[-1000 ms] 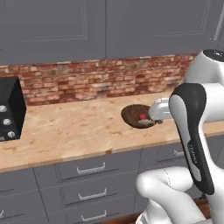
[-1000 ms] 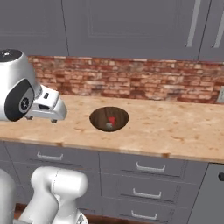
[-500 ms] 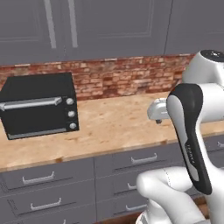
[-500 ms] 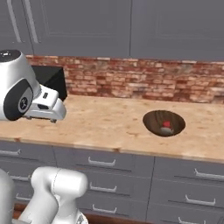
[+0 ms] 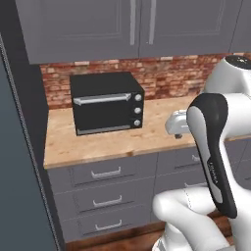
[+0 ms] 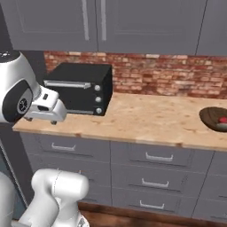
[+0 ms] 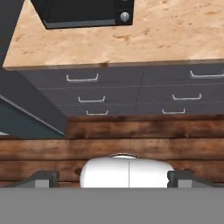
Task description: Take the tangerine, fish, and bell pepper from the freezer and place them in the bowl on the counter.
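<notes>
The dark brown bowl (image 6: 214, 119) sits on the speckled counter (image 6: 146, 119) at the far right, with the red bell pepper (image 6: 222, 119) inside it. The freezer (image 5: 19, 171) is a dark blue-grey wall at the left edge, and its side (image 7: 19, 116) also appears in the hand view. My gripper (image 6: 53, 121) hangs over the floor in front of the counter, near the left end. In the hand view its fingertips (image 7: 43, 178) stand wide apart with nothing between them, so it is open. The grey fish is in the bowl too; the tangerine is out of view.
A black countertop oven (image 5: 105, 103) stands on the counter (image 5: 98, 142) against the red brick wall (image 5: 171, 76). Grey drawers (image 5: 105, 198) run below, grey wall cabinets (image 6: 102, 22) above. The hand view looks down on a wooden floor (image 7: 131, 140).
The whole picture has shifted: the base has driven left along the counter. The bowl slid to the right edge, and the black oven and freezer came into view. The arm's pose is unchanged.
</notes>
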Robot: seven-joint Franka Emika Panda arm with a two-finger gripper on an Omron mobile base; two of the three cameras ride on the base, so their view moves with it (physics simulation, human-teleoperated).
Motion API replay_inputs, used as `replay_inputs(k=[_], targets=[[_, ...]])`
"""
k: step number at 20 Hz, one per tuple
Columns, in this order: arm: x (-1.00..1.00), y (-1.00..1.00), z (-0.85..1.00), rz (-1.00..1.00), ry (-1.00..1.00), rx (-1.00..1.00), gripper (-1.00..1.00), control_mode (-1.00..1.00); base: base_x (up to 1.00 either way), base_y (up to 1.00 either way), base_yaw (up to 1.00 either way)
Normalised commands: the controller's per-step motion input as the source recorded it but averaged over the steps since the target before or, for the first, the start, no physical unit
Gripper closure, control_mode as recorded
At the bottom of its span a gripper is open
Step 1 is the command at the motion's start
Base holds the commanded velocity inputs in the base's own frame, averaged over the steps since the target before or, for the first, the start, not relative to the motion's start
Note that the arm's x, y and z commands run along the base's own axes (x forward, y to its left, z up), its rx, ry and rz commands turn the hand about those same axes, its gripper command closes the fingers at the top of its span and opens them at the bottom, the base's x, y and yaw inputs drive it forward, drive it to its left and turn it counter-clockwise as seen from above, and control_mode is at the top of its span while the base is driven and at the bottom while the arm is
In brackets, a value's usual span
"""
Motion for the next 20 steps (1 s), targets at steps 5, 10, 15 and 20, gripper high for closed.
replay_inputs(k=[5,10,15,20], targets=[[0.0,0.0,0.0,0.0,0.0,0.0,-1.0,1.0,0.0,1.0,0.0],[0.0,0.0,0.0,0.0,0.0,0.0,-1.0,1.0,0.0,1.0,0.0],[0.0,0.0,0.0,0.0,0.0,0.0,-1.0,1.0,0.0,0.98,0.0],[0.0,0.0,0.0,0.0,0.0,0.0,-1.0,1.0,0.0,0.86,0.0]])
